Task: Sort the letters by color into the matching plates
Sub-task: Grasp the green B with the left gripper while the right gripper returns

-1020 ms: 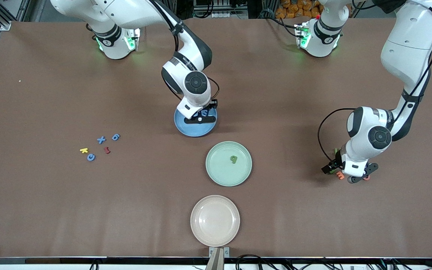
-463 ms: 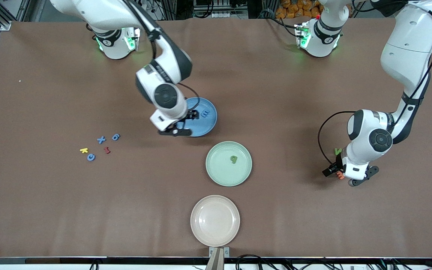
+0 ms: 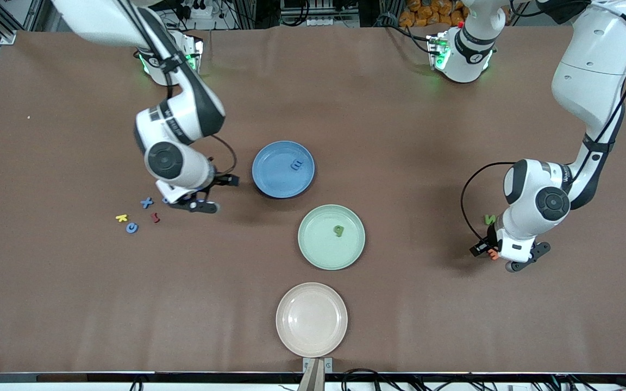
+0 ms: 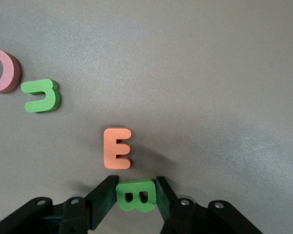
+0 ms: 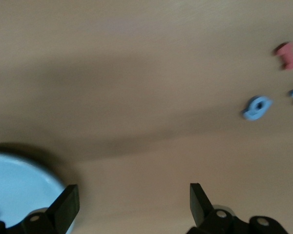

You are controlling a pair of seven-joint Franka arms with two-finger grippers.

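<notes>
One green B (image 4: 135, 195) between the left gripper's (image 4: 135, 201) closed fingers (image 4: 103, 201).

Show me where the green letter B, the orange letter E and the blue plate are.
green letter B (image 4: 136, 195), left wrist view, its middle.
orange letter E (image 4: 117, 148), left wrist view, its spine.
blue plate (image 3: 275, 182), front view, bare floor.

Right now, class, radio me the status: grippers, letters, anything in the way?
Left gripper shut on green B. Right gripper open, empty, heading to blue letters. Orange E close beside the B.

Foam shapes: orange E (image 4: 117, 148), green B (image 4: 136, 195) (in left end effector (image 4: 132, 197)).
</notes>
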